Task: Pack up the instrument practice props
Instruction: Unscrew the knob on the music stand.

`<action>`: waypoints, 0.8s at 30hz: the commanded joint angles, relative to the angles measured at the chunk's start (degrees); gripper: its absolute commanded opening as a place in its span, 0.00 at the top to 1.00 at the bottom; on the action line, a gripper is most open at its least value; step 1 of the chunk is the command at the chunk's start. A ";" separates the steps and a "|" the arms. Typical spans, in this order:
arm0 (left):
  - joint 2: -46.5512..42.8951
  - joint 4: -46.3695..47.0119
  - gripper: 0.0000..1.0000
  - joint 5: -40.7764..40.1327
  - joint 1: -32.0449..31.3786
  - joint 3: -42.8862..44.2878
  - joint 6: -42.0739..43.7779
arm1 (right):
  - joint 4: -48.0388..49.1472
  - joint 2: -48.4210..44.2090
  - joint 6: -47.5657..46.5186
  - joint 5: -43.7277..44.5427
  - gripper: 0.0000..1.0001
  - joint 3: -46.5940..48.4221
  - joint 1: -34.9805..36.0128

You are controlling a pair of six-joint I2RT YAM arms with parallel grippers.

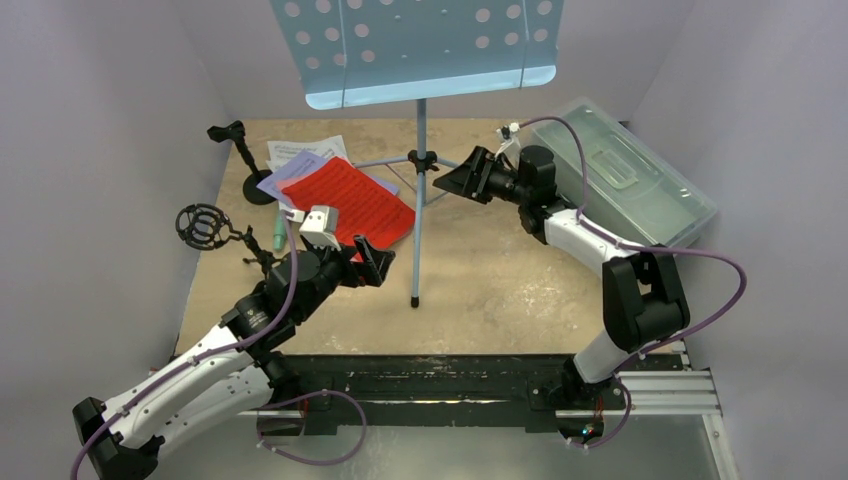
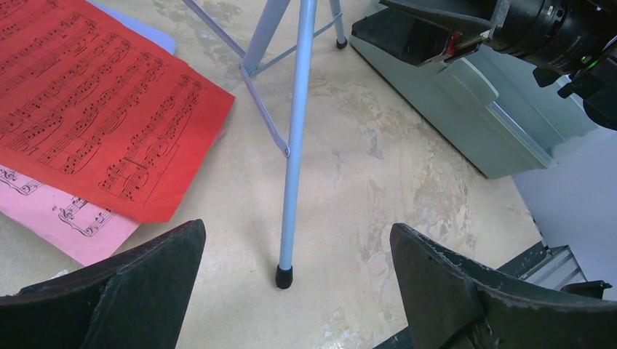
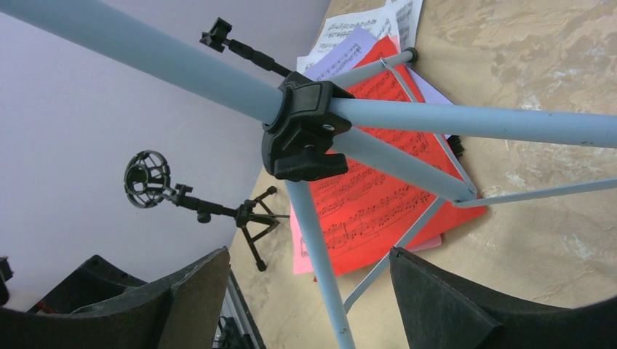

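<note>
The music rack (image 1: 420, 40) stands upright. Just left of its pole (image 1: 419, 215) hovers the left gripper (image 1: 372, 262), fingers spread, empty. Right of its black collar (image 3: 302, 131) is the right gripper (image 1: 455, 178), likewise spread, holding nothing.

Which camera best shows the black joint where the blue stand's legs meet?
The right wrist view: the black joint is close and sharp, legs spreading from it. The top external view shows only a small dark knot on the pole. The left wrist view catches just the legs, not the joint.
</note>
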 commanded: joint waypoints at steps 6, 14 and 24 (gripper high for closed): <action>0.21 1.25 0.02 -0.50 0.41 1.04 -0.61 | 6.93 -1.06 4.35 -1.98 0.16 -1.17 0.09; 0.39 1.24 0.02 -0.50 0.38 1.23 -0.61 | 7.11 -1.91 4.88 -2.66 0.15 -1.69 -0.32; 0.37 1.51 0.02 -0.32 0.41 1.01 -0.70 | 7.73 -2.02 4.88 -3.19 0.15 -2.26 -0.50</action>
